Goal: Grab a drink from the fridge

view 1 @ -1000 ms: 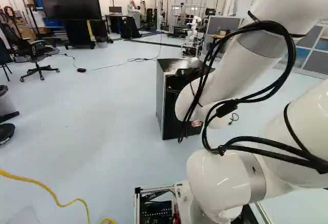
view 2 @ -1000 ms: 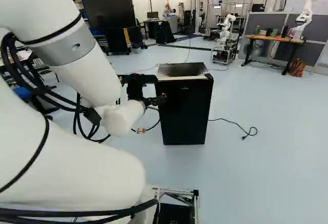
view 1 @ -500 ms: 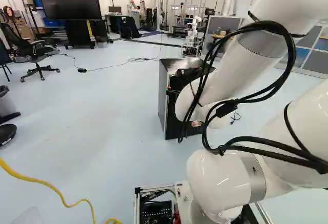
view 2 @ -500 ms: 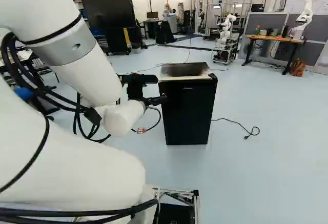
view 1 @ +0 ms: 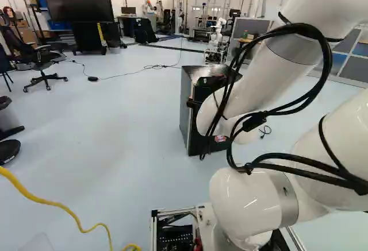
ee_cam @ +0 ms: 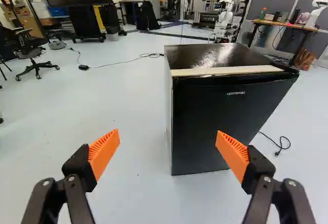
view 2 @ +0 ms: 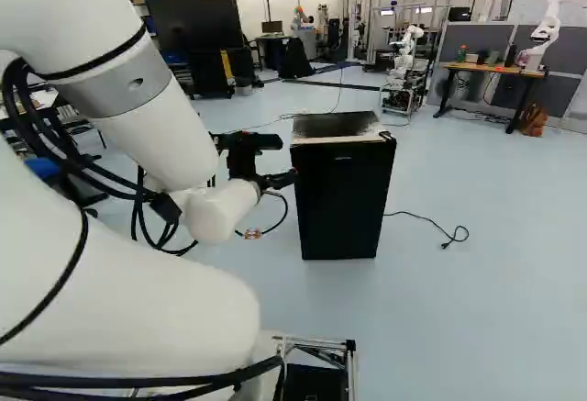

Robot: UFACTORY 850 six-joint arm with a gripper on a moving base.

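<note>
Pale lettering point(ee_cam: 236, 93) on fridge door point(ee_cam: 218, 124)

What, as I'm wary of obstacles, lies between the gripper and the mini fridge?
Only bare floor shows between the gripper and mini fridge, wrist view.

Fridge point(view 2: 339, 199) on the floor point(view 2: 459, 328), cord point(view 2: 447, 244) right of it, screen point(view 2: 194, 17) far behind leftward, table point(view 2: 495, 69) far behind rightward.

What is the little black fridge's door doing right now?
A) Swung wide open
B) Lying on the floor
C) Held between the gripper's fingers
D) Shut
D: the door sits flat against the front of the fridge, and the gripper's orange-padded fingers stand apart with nothing between them.
</note>
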